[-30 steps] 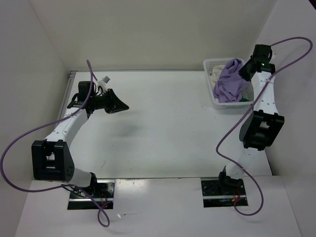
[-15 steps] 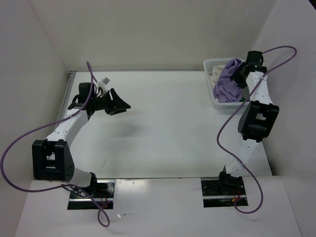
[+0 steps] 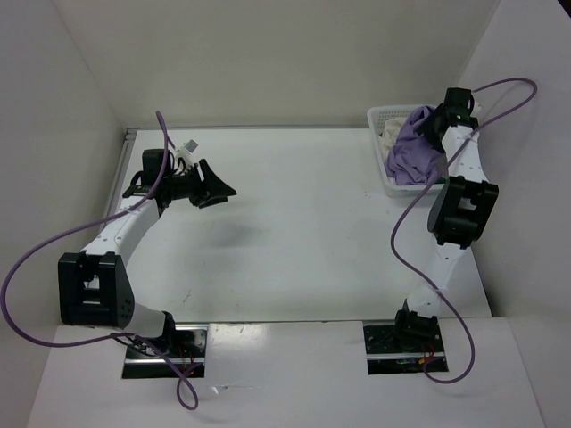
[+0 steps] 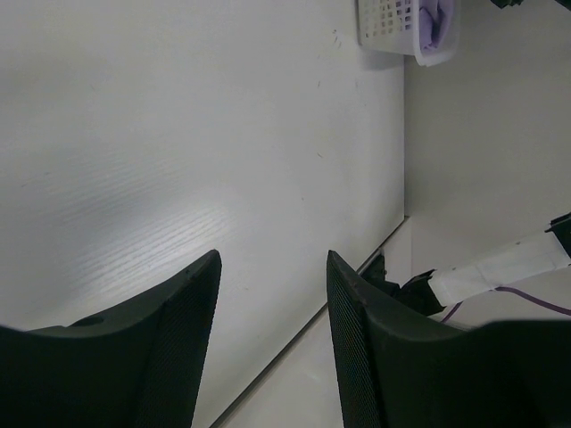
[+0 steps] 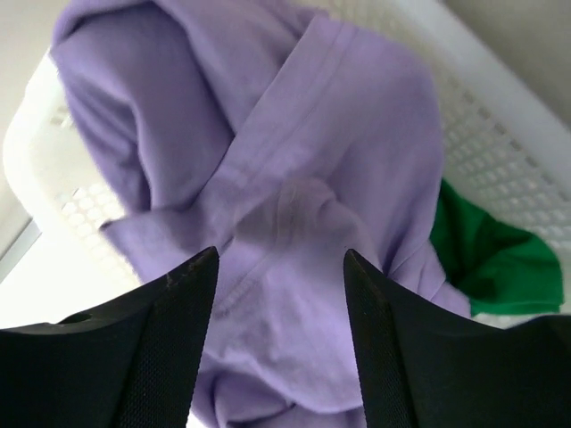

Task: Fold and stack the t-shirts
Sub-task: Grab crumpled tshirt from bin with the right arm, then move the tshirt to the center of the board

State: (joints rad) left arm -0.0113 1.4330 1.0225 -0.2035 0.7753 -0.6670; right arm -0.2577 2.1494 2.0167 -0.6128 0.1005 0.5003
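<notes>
A lavender t-shirt (image 3: 412, 153) lies crumpled on top of the white mesh basket (image 3: 378, 117) at the table's back right. A cream t-shirt (image 3: 391, 134) peeks out at its left, and a green t-shirt (image 5: 495, 259) shows beneath at the right in the right wrist view. My right gripper (image 3: 431, 123) hovers just above the lavender t-shirt (image 5: 294, 160), open, nothing between its fingers (image 5: 187, 294). My left gripper (image 3: 221, 190) is open over bare table at the left, far from the basket (image 4: 406, 27).
White walls close in the table on the left, back and right. The basket stands close against the right wall. The right arm's purple cable (image 3: 500, 89) loops above the basket. The table's near edge (image 4: 303, 330) shows in the left wrist view.
Both grippers have opened. The right gripper has moved left from above the basket's right part to above the lavender t-shirt. The left arm has barely moved.
</notes>
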